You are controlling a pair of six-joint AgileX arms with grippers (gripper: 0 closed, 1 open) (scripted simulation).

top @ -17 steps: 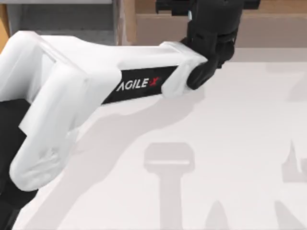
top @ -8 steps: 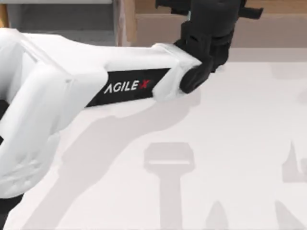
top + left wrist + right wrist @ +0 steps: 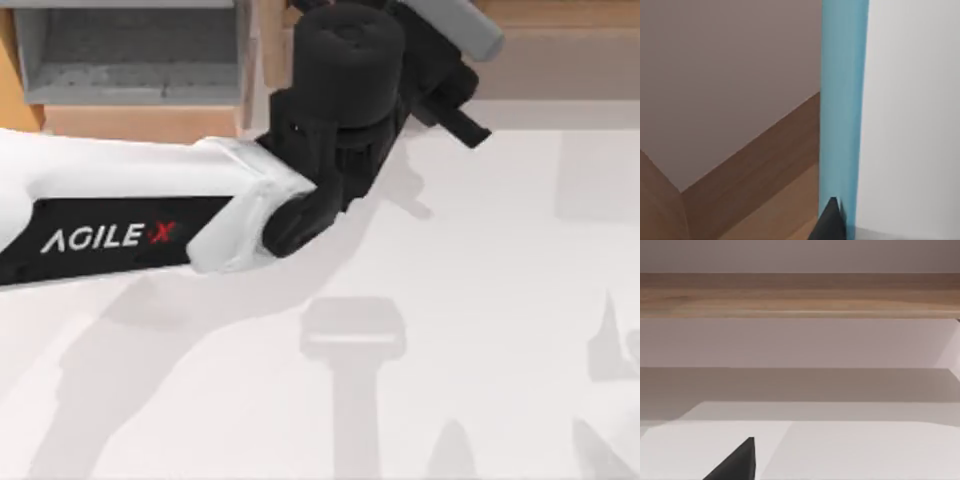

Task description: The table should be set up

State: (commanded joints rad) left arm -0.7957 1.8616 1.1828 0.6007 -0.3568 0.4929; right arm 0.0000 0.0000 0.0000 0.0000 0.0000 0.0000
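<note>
Top view: the left arm (image 3: 120,215) reaches from the left across the off-white table (image 3: 480,300), which spans the near and middle ground; its left gripper (image 3: 440,70) is at the far edge by the wooden shelf (image 3: 560,50), right of the grey-lined box (image 3: 130,50), finger state untellable. Left wrist view: a dark fingertip (image 3: 829,222) against a blue strip (image 3: 842,100), wood beside it. Right wrist view: the right gripper shows one dark fingertip (image 3: 737,462) over the table, a wooden shelf beyond; whether spread or pressed together cannot be told.
</note>
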